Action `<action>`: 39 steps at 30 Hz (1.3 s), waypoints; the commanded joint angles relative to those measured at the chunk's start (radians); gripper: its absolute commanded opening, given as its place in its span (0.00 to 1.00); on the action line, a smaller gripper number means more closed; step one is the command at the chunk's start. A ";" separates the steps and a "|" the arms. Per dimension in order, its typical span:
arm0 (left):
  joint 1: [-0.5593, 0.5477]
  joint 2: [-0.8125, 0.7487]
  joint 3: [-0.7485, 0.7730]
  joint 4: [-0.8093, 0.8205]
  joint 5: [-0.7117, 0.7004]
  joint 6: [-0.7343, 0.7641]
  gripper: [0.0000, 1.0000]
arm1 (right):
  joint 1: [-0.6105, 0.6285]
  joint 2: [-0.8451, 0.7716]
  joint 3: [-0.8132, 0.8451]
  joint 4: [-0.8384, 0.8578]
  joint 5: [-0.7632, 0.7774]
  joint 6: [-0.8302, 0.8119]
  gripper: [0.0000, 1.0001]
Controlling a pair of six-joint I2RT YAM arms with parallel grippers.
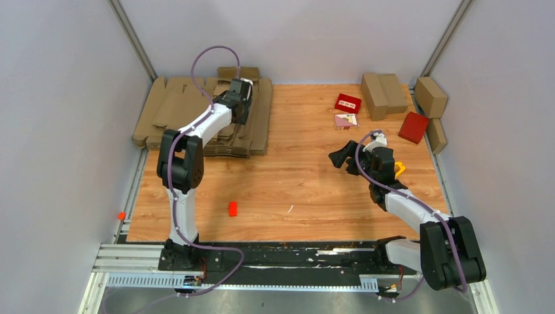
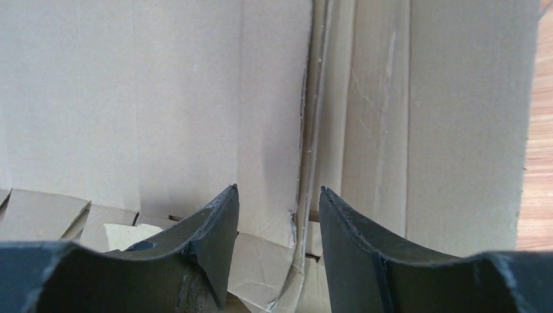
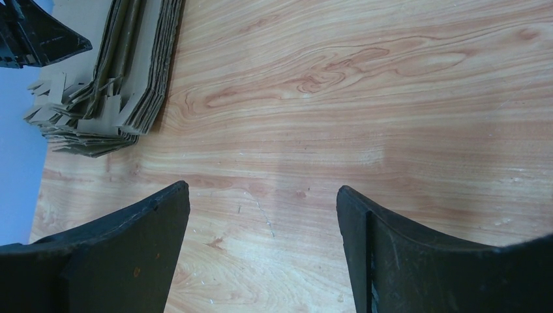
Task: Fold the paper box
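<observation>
left end effector (image 2: pixel 277 195): mine, over the stack (image 1: pixel 258 124) at the counter's far left corner. Jaws about half apart, nothing clamped that I can see.
between left jaws: a sheet edge runs up through the gap. Can't tell if my fingertips touch the cardboard.
right end effector (image 3: pixel 261 189): mine, jaws wide, empty, over bare counter (image 1: pixel 294 183) toward the right edge, well apart from the stack.
box sheet (image 2: pixel 130 98): top of the stack, lying flat, no flap raised.
cartons (image 1: pixel 383 95): brown oblong ones at the far right corner, already made up. I'm not touching them.
done: on this box, nothing by my read. No sheet is off the stack and no fold has been started.
left to do: pull one sheet free, get it onto open counter, raise the walls, tuck the flaps. That's the whole fold.
stage: the very start, going for the pick.
risk: the sheets lie tight together, so I may lift more than one.
other: red boxes (image 1: pixel 347 103) near the cartons, small red bit (image 1: pixel 233 208) toward the near left. Neither is in my way.
</observation>
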 commanded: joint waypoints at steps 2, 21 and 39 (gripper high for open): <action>0.008 -0.007 0.032 -0.013 -0.067 -0.011 0.56 | 0.007 0.004 0.039 0.018 0.000 -0.024 0.82; 0.010 0.066 0.083 -0.057 -0.085 0.003 0.55 | 0.008 -0.005 0.041 0.014 -0.003 -0.029 0.82; 0.010 0.084 0.099 -0.079 -0.072 0.014 0.60 | 0.008 -0.008 0.042 0.010 -0.005 -0.029 0.82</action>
